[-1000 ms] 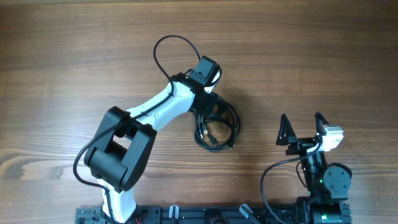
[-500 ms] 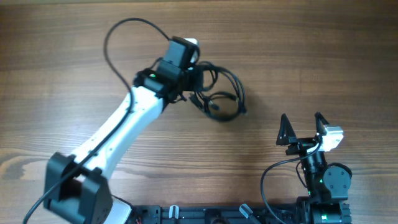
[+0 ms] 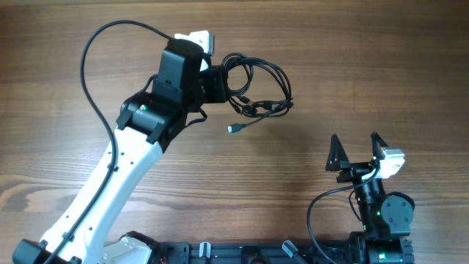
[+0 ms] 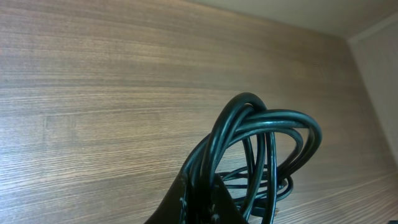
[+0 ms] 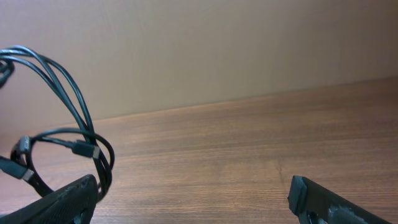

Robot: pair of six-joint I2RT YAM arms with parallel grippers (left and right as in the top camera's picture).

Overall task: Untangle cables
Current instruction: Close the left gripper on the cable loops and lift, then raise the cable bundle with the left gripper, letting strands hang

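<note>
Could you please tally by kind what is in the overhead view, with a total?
cable tangle: 1 (separate cords too knotted to count)
robot arms: 2, left arm and right arm
Total: 3

The right gripper [image 5: 189, 194] sits at the lower edge of the view. Only the two dark fingertips [image 5: 68, 202] show, one in each bottom corner, with the jaws wide apart. A brown wood-grain table [image 5: 249, 143] fills the lower half, and a plain beige wall [image 5: 217, 50] stands behind it. At the left edge, the cables [image 5: 83, 149] form several thin black loops. Some arc up in front of the wall. Small plug bodies sit along the strands. The bundle continues out of frame to the left, close to the left fingertip.
</note>
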